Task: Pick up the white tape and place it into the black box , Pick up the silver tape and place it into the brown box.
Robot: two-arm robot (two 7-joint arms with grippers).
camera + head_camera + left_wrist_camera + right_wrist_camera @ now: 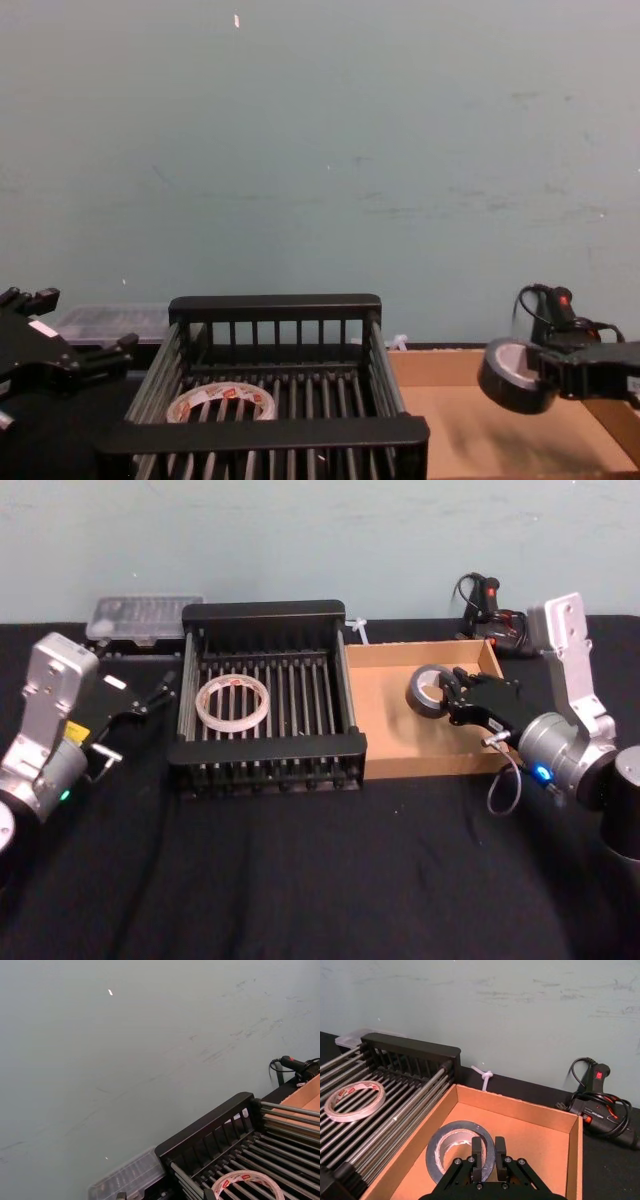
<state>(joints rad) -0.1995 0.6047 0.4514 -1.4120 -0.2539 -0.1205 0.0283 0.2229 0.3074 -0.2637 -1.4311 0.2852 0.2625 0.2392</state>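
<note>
The right gripper [447,693] is closed on the silver tape [427,691], pinching the roll's wall between its fingers [477,1155], one inside the pale core and one outside. It holds the roll over the brown box [390,765], toward the box's left half; from the chest camera the silver tape [515,375] hangs above the cardboard floor, tilted, with its shadow on the tray beneath. The white tape [233,702] lies flat on the slatted bottom of the black box [268,747], left of centre and well apart from the right gripper. The black box stands just beside the brown box, their walls touching or nearly so. The left gripper [152,695] hovers to the left of the black box, outside its wall, with its fingers spread and nothing between them. A clear plastic case [143,616] sits behind it, and a glue gun [601,1100] lies behind the brown box
</note>
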